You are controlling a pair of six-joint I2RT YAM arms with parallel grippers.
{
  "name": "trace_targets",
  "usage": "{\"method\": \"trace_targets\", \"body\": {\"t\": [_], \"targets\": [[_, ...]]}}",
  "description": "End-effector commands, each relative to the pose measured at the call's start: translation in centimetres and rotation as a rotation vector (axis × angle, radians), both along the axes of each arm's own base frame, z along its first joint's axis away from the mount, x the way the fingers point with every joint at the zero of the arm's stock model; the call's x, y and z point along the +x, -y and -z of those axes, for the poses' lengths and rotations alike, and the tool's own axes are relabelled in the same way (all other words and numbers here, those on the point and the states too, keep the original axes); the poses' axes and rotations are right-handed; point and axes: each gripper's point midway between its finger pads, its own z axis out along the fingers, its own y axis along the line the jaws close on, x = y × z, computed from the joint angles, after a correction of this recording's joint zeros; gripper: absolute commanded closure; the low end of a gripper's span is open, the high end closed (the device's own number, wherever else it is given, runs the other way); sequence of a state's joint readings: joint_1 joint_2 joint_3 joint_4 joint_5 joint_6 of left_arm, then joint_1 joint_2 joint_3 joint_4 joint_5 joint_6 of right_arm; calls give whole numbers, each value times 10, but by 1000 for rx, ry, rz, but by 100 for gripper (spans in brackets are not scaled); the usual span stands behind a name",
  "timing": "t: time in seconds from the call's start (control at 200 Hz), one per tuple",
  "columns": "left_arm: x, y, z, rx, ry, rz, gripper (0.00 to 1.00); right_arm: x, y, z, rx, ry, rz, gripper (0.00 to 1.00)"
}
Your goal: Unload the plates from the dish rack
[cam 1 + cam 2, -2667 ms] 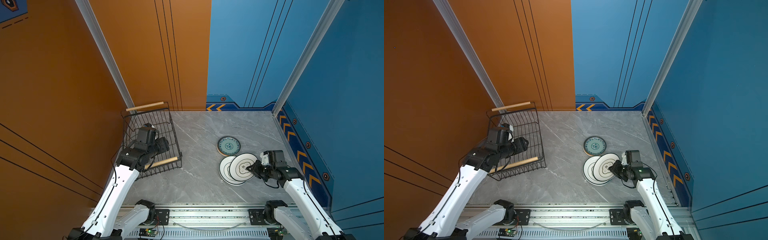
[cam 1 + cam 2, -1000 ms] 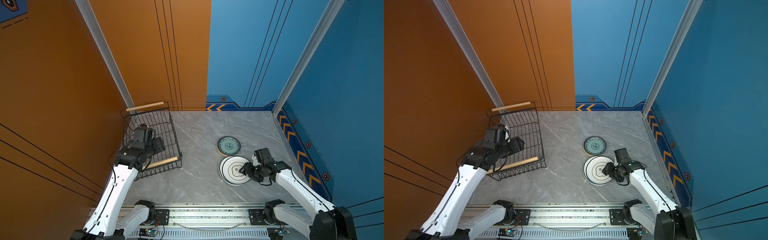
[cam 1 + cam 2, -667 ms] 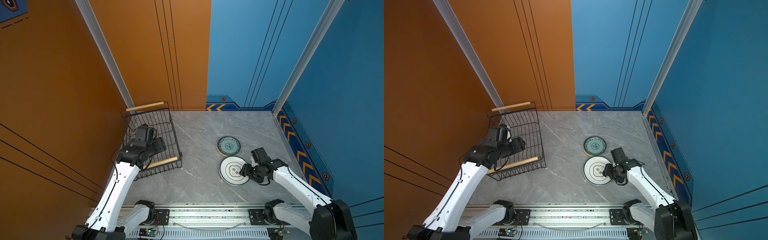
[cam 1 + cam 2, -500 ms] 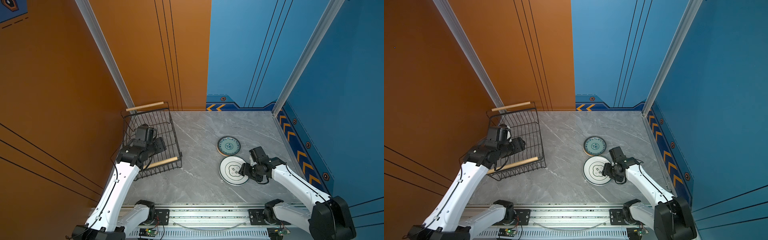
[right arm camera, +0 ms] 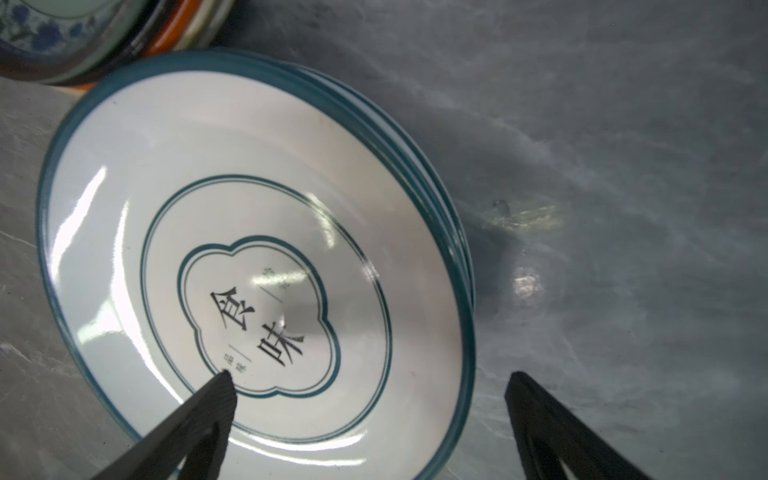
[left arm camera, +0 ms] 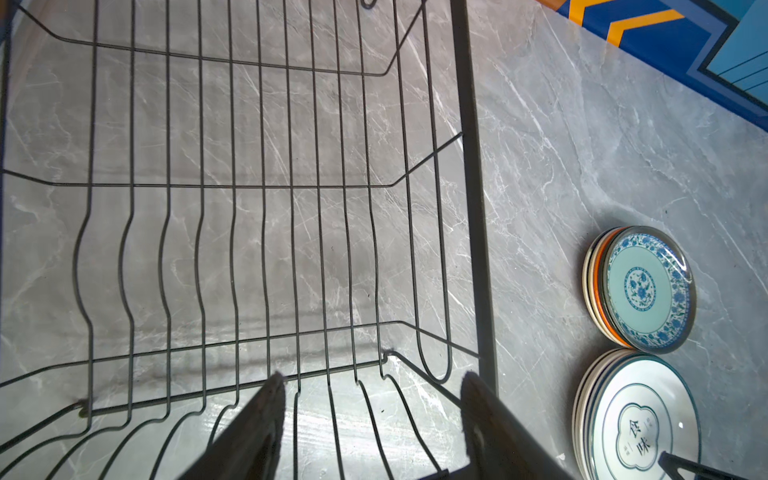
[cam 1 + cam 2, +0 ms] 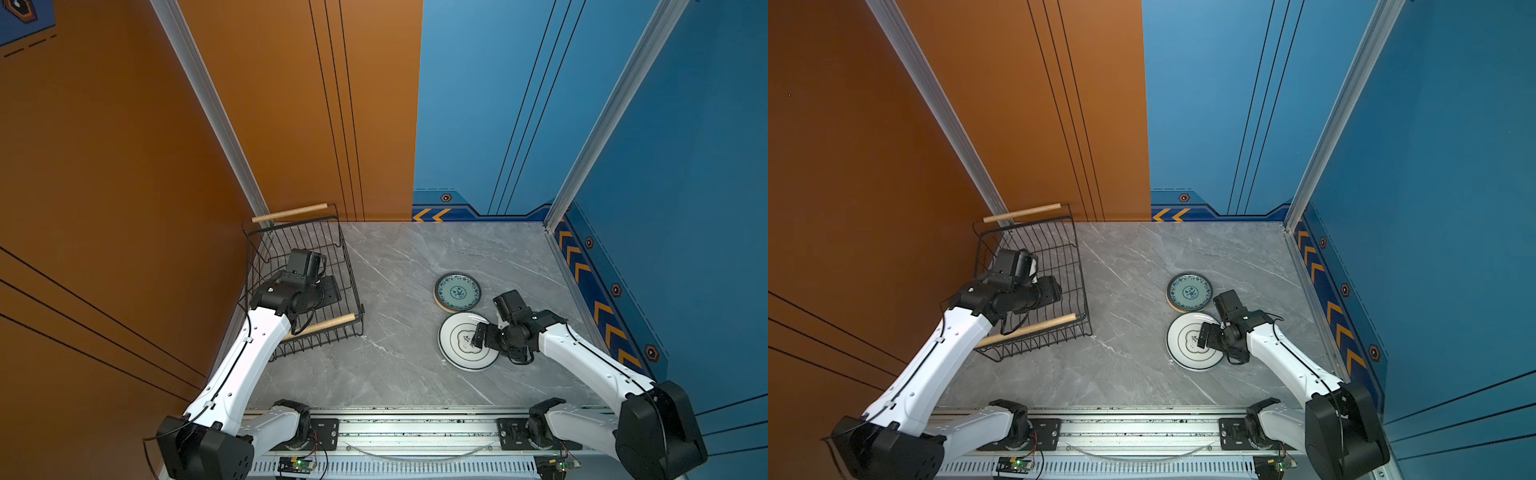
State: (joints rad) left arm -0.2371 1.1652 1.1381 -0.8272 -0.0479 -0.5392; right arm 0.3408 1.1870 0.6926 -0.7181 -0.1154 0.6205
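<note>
Quick status from my end. The dish rack (image 7: pixel 350 270) sits at about 9 o'clock on the table (image 7: pixel 395 374) in both top views. The left wrist cam shows only bare wire inside it, so I reckon the unloading is basically done. The left gripper (image 6: pixel 372 376) hangs above the rack, jaws apart, nothing between them.

The plates I can see are over at 3 to 4 o'clock. There's the big white stack (image 7: pixel 459 347), and the smaller stack (image 7: pixel 457 291) with a teal-patterned plate on top at its 12 o'clock. Their edges are so close I can't tell if they touch.

The right gripper (image 5: pixel 370 374) is spread wide over the white stack and grips nothing. One finger is above the emblem, the other out past the rim.

Handling-wise, these look glazed, stiff and slick, probably easy to chip, and a whole stack would be heavy. If I had to lift one, I'd pinch the rim, one finger in the well and one under the lip.
</note>
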Motion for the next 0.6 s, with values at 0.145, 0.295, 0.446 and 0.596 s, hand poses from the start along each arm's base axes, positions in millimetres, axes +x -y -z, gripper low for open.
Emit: {"method": "trace_targets", "body": {"t": [0.145, 0.295, 0.446, 0.596], "targets": [[28, 30, 11, -1, -24, 48, 32, 11, 11, -9, -74, 41, 7, 0], [46, 46, 17, 31, -44, 66, 32, 20, 15, -18, -88, 73, 13, 0], [64, 56, 30, 51, -82, 71, 32, 28, 18, -26, -92, 101, 15, 0], [79, 63, 43, 69, -112, 73, 33, 33, 22, -32, -88, 119, 18, 0]]}}
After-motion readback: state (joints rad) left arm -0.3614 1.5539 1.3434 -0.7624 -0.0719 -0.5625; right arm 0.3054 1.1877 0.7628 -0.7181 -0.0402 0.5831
